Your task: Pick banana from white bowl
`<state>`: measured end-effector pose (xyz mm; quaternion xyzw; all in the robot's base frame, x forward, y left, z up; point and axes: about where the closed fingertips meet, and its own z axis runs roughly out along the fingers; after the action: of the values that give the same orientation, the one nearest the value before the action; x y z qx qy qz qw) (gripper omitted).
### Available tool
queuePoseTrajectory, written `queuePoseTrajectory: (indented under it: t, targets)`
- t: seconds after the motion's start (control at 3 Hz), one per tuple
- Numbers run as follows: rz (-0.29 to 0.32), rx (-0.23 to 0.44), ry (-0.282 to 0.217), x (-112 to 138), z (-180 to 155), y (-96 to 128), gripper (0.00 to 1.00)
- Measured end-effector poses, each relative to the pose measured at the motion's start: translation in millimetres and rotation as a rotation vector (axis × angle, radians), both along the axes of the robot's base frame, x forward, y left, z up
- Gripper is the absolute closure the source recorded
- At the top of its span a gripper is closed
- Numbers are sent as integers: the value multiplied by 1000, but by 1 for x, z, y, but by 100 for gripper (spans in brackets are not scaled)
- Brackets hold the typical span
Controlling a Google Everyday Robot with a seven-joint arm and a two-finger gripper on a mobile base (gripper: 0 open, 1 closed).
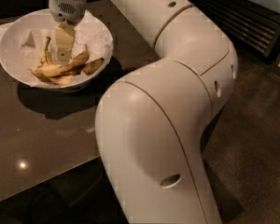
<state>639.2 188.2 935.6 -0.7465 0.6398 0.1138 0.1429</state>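
Pointing straight down into the wide round white paper-lined bowl (14,55) at the far left of the dark glossy table (46,134), the beige gripper (62,55), spread or pressed together impossible to tell, just above the yellow-brown spotted banana (60,70) at the bowl's near side.

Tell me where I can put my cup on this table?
The bare dark table between the white bowl and the robot's big arm has room. The bowl is crowded: the gripper is low over the banana inside.
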Motion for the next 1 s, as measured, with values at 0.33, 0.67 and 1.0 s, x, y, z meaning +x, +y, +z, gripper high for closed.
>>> queuePoseTrajectory:
  t: [0.33,0.67,1.0]
  targets:
    - [6,-20,1,-2,-7,-1,32]
    - [9,-32,0,-3,-13,-3,35]
    - [22,-42,-6,-3,-18,-2,34]
